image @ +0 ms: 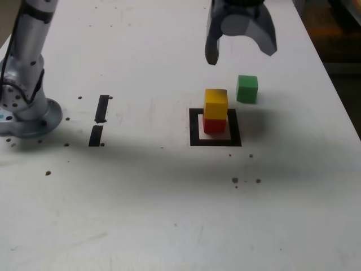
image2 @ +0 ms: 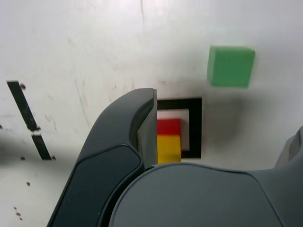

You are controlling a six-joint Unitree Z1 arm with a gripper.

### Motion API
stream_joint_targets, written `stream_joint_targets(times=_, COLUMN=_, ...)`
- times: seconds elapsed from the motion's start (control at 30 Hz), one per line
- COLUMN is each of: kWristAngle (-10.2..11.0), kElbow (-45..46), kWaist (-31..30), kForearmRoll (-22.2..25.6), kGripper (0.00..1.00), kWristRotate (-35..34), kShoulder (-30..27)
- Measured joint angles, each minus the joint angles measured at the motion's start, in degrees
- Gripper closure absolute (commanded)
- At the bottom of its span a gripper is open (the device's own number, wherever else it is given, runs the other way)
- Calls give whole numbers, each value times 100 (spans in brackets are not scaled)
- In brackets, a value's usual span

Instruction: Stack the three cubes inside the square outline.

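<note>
The yellow cube point(image: 216, 102) point(image2: 169, 148) is seen stacked squarely on the red cube point(image: 214, 125) point(image2: 168, 126), and both are found inside the square outline point(image: 195, 126) point(image2: 195, 127), toward the part of its white centre nearest the tabletop's far edge. The green cube point(image: 247, 88) point(image2: 230, 65) is set alone on the tabletop point(image: 169, 214), outside the outline, just beyond its far corner on the exterior view's right, and is kept apart from the stack.

The hand point(image: 241, 52) is held open and empty in the air, above and a little behind the cubes, with its two dark fingers spread wide; nothing is touched by it. In the wrist view one finger point(image2: 123, 142) is shown in front of the outline, hiding part of its frame.

Two short black tape strips point(image: 100, 119) point(image2: 29, 120) are laid end to end, well apart from the outline, near the arm's round base point(image: 28, 116) at the edge on the exterior view's left. Small dark specks are scattered over the white surface.
</note>
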Motion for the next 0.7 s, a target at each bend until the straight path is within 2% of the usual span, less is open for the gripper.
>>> stream_joint_targets(times=0.27, kWristAngle=-69, kElbow=47, kWaist=97, kForearmRoll=-480, kGripper=16, kWristRotate=252, kShoulder=440)
stream_joint_targets(times=0.53, kWristAngle=-160, kElbow=99, kWaist=104, kForearmRoll=-991, kGripper=18, kWristRotate=255, kShoulder=818)
stream_joint_targets(times=0.6, kWristAngle=-185, kElbow=131, kWaist=125, kForearmRoll=-1024, kGripper=23, kWristRotate=255, kShoulder=908)
stream_joint_targets(times=0.7, kWristAngle=-261, kElbow=245, kWaist=220, kForearmRoll=-1125, kGripper=37, kWristRotate=255, kShoulder=990)
